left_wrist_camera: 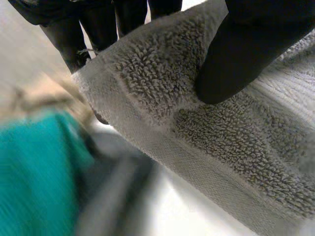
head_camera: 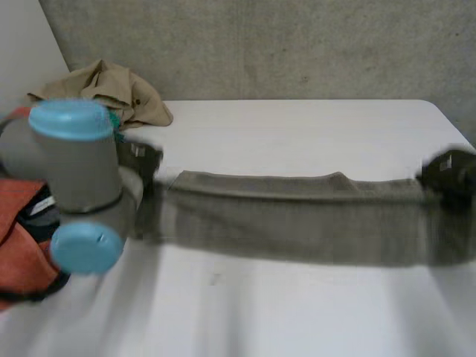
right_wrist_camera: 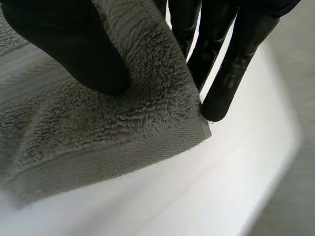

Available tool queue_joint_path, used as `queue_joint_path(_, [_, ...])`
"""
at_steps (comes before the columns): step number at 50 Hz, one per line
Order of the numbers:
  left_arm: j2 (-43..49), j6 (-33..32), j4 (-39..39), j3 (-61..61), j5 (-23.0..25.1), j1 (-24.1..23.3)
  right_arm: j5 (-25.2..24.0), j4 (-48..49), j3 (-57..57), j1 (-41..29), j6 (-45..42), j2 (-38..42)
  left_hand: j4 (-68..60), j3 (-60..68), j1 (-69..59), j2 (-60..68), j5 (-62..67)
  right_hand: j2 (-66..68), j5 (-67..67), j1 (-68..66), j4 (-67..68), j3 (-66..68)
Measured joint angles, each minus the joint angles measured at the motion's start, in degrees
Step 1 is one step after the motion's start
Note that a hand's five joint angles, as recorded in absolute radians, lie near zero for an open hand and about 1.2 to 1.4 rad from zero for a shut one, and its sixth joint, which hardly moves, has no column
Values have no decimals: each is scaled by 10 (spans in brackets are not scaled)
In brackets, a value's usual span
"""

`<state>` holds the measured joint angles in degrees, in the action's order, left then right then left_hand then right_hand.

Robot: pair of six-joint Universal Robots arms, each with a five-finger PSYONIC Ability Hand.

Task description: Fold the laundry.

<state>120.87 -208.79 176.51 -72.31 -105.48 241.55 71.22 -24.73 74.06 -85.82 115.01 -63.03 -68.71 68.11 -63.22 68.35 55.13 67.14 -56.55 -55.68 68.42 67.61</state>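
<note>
Head view: the grey towel (head_camera: pixel 297 216) hangs stretched across the white table (head_camera: pixel 297 126) between the left hand (head_camera: pixel 145 158) and the right hand (head_camera: pixel 450 172). Bare table lies in front and behind. A tan garment (head_camera: pixel 111 89) and an orange cloth (head_camera: pixel 18 245) crowd the left side, and the right hand is near the table's end.

Left wrist view: the thumb (left_wrist_camera: pixel 231 64) pins a towel corner against the fingers (left_wrist_camera: pixel 74 34). A teal cloth (left_wrist_camera: pixel 39 172) sits close and could snag.

Right wrist view: thumb (right_wrist_camera: pixel 74 49) and fingers (right_wrist_camera: pixel 231 73) pinch the other corner near its edge. A hard tug could, I judge, slip it free.
</note>
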Motion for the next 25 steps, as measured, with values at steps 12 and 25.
queue_joint_path(12, [20,-125,281,252,-1,3,27,249,-291,-65,242,6,0,1,0,0,0,0,0,0,0,0])
queue_joint_path(25, [-19,-96,377,109,0,4,32,366,-170,-67,312,-23,0,1,0,1,11,0,-1,0,0,0])
